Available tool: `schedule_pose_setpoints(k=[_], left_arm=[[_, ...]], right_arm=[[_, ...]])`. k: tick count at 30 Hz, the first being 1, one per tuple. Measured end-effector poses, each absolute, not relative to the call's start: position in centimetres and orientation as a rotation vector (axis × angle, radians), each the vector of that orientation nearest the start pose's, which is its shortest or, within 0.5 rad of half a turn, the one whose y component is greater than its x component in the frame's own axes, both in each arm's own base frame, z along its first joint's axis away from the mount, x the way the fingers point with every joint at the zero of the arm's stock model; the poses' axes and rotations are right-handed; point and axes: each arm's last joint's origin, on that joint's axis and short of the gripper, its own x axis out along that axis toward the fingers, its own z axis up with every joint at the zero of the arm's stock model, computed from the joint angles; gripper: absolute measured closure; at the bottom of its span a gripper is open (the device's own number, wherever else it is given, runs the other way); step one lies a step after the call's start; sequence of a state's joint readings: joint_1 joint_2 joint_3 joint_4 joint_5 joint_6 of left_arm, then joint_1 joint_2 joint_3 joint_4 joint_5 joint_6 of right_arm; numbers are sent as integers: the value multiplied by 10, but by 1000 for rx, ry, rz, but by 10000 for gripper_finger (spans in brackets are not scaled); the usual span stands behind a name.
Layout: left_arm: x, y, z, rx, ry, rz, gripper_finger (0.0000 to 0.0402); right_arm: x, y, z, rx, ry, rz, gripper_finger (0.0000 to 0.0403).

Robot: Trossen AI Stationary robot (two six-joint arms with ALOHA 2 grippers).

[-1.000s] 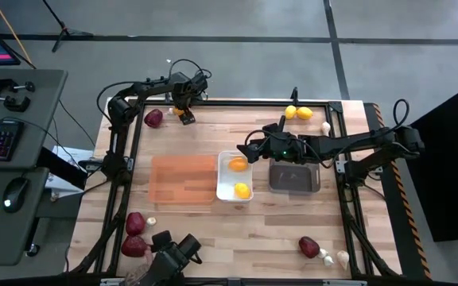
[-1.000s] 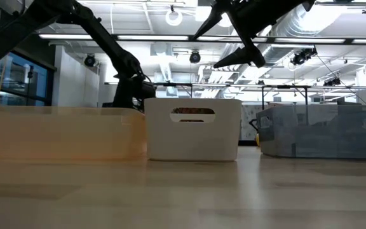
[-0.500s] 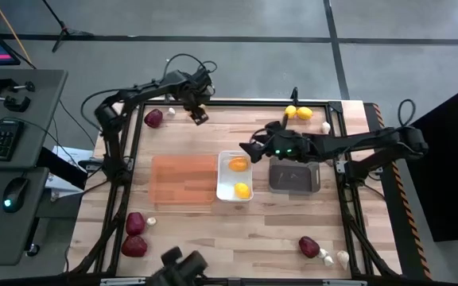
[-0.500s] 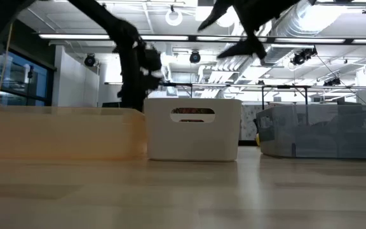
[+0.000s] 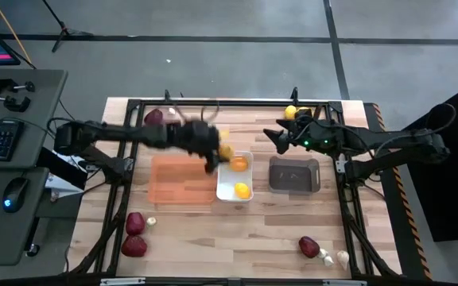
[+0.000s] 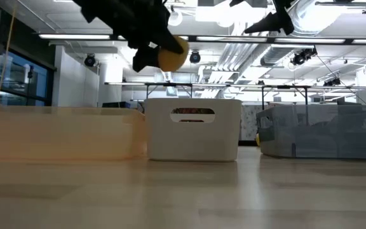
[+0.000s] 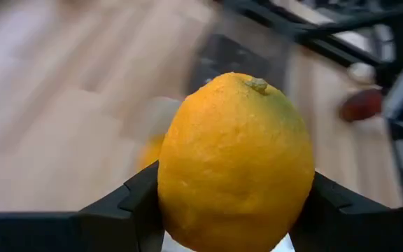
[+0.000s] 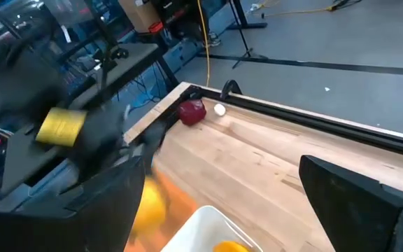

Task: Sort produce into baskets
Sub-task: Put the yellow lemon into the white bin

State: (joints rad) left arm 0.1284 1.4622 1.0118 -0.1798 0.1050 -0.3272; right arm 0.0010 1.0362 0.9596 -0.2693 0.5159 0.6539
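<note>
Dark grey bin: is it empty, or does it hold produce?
Empty, as far as can be seen. From above, the dark grey bin shows only its bare floor, while the white bin beside it holds two lemons.

I see a yellow-orange dimpled lemon [image 7: 236, 164] clamped between my left pincer's [image 5: 215, 152] fingers, above the white plastic bin's [image 5: 223, 189] edge.

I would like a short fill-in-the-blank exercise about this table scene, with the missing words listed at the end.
1. The left gripper holds a yellow-orange ____ between its fingers.
2. The white bin already contains ____ yellow-orange pieces.
3. The dark grey bin holds ____ produce.
4. The right gripper hovers with its fingers ____, holding nothing.

Missing words: lemon; two; no; open
</note>
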Motion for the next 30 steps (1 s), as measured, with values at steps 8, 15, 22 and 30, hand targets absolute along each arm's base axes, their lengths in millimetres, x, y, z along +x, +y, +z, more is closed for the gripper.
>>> schedule_pose_setpoints(k=[8, 15, 22, 30], left_arm=[[328, -8, 223, -449, 676, 127, 194], [329, 1, 221, -410, 675, 137, 193], [330, 9, 223, -414, 644, 168, 171], [330, 13, 223, -443, 628, 269, 155]], right_arm=[[221, -15, 340, 526, 152, -636, 36], [220, -16, 340, 519, 150, -656, 36], [220, -15, 337, 542, 169, -657, 36], [219, -15, 335, 561, 194, -648, 36]])
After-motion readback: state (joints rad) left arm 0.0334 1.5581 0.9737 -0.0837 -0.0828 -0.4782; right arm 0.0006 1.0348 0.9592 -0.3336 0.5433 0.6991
